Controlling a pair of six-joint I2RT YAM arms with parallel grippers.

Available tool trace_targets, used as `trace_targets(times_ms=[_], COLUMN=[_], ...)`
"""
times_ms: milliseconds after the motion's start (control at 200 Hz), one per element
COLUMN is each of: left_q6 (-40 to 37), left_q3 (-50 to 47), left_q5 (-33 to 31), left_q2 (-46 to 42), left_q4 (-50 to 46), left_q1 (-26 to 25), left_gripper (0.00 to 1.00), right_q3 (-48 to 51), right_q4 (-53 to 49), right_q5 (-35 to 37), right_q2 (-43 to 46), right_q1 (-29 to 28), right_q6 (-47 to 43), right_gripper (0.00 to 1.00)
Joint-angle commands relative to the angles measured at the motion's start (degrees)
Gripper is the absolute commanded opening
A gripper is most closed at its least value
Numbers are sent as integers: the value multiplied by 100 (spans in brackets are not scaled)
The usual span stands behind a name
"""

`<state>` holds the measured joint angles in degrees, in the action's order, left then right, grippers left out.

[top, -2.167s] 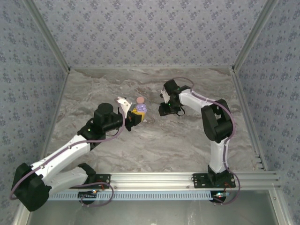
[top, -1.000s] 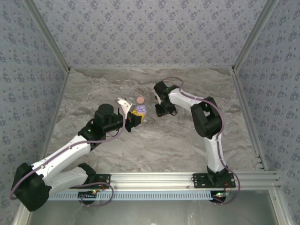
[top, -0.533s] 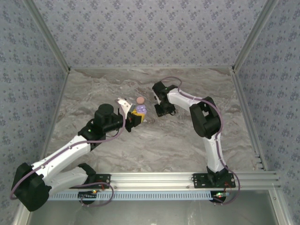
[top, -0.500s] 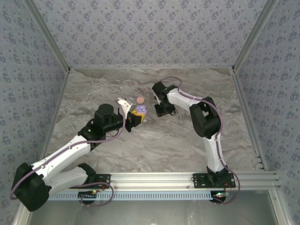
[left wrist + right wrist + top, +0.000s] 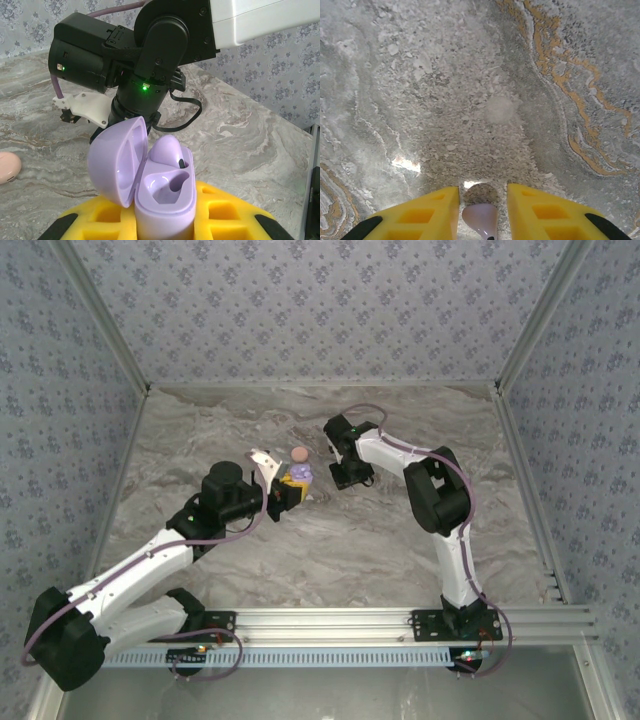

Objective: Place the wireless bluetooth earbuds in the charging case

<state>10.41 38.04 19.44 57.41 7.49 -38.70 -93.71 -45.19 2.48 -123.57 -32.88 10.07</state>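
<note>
We count two glossy lilac earbuds: one earbud (image 5: pixel 167 150) inside the single open charging case (image 5: pixel 162 200), clamped in the left pincer (image 5: pixel 162 216); the other earbud (image 5: pixel 480 219) between the right pincer's still-open fingers.

My left claw (image 5: pixel 284 486) sits left of centre on the bench (image 5: pixel 330 560), with the charging case (image 5: pixel 162 200) upright between its fingers. From my left wrist, the case's lid (image 5: pixel 117 160) hangs open to the left, and the seated earbud (image 5: pixel 167 150) lies in the well farther from that camera. Just behind the charging case, the spare round case (image 5: pixel 298 453) rests on the bench; my left wrist sees it at the far left edge. My right claw (image 5: pixel 347 478) stands just right of the charging case, apart from it, pointing down. Between its fingers is the second earbud (image 5: pixel 481 218), lying on the bench.
</note>
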Motion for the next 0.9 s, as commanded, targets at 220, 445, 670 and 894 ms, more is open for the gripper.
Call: trace_targets(times_ms=[220, 445, 670, 894], left_q6=[84, 86, 88, 92], left_q3=[-14, -15, -16, 10], left_q5=[-59, -64, -107, -112], left_q2=[-107, -97, -37, 91], left_q4=[146, 130, 95, 114], left_q1=[-33, -33, -33, -32], left_gripper=[10, 10, 10, 10], right_q3=[4, 91, 329, 529], right_q4=[-329, -213, 98, 242], right_q5=[107, 95, -190, -271], right_q2=[-93, 99, 418, 659], right_q1=[-60, -35, 92, 164], right_q6=[150, 205, 329, 380], right_gripper=[27, 26, 26, 26])
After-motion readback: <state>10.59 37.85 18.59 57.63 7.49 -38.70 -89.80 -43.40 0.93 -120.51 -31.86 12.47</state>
